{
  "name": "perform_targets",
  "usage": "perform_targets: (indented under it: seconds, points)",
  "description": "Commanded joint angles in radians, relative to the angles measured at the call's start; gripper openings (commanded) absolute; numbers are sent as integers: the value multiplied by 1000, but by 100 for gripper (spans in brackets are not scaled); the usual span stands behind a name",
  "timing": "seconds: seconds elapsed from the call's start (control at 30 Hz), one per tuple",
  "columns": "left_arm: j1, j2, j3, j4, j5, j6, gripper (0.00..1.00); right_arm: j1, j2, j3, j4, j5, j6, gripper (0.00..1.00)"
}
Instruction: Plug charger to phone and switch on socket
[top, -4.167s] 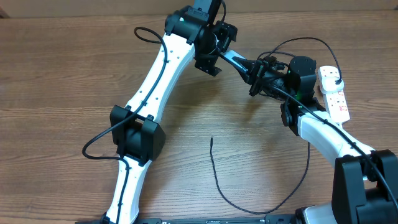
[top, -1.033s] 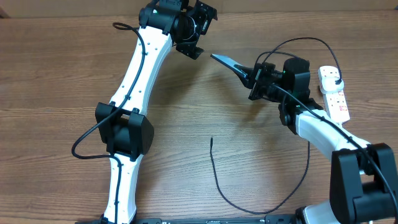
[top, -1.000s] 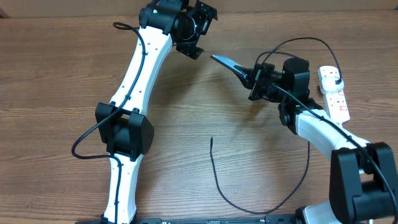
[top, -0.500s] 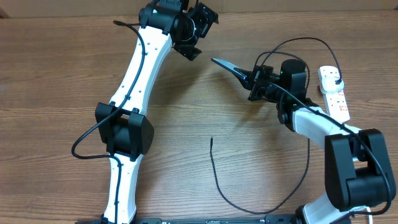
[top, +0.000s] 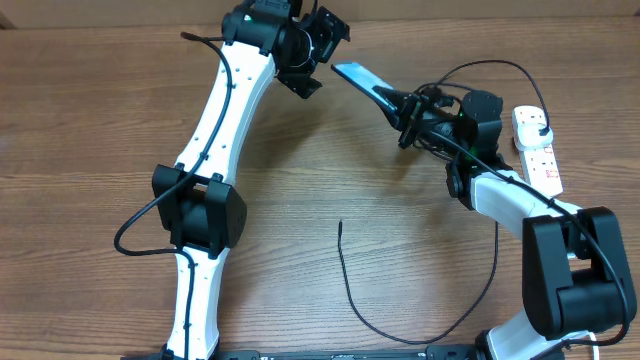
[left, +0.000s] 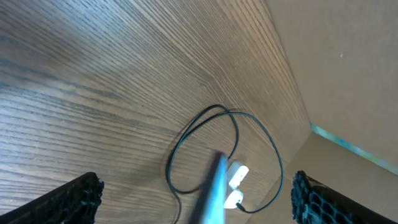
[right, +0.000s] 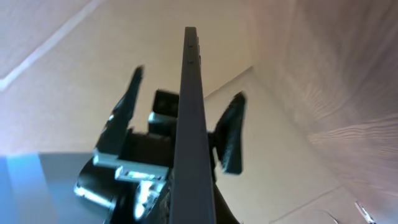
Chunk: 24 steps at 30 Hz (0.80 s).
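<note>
My right gripper (top: 408, 112) is shut on one end of the phone (top: 358, 82) and holds it above the table, its blue screen tilted up, its free end toward my left gripper (top: 322, 55). The left gripper is open and empty, a short gap from that end. In the left wrist view the phone (left: 212, 190) is a blur between the spread fingers (left: 196, 183). In the right wrist view the phone (right: 189, 93) is edge-on in my jaws (right: 193, 205). The charger (top: 370, 325) lies on the table, its tip (top: 340, 226) free. The socket (top: 537, 155) lies at the far right with a white plug in it.
The wooden table (top: 100, 120) ends at a beige wall along the back. A loop of black cable (left: 186, 134) lies beside the socket (left: 235, 180). The right arm spans the table between the socket and the phone.
The left gripper has moved left, away from the phone. In the last half second the right gripper raised the phone's free end toward it, and the blue screen now shows.
</note>
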Motion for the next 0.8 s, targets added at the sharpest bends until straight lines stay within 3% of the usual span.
perform_targets:
  seconds: [0.0,0.37,0.77]
  points:
    - [25,-12,26,0,40,27,100,-3,-16,33,26,-24,138,4]
    - [45,-12,26,82,196,53,100,-4,-16,33,63,-5,139,4]
    - [42,-9,26,107,253,111,100,-4,-16,33,120,32,138,4]
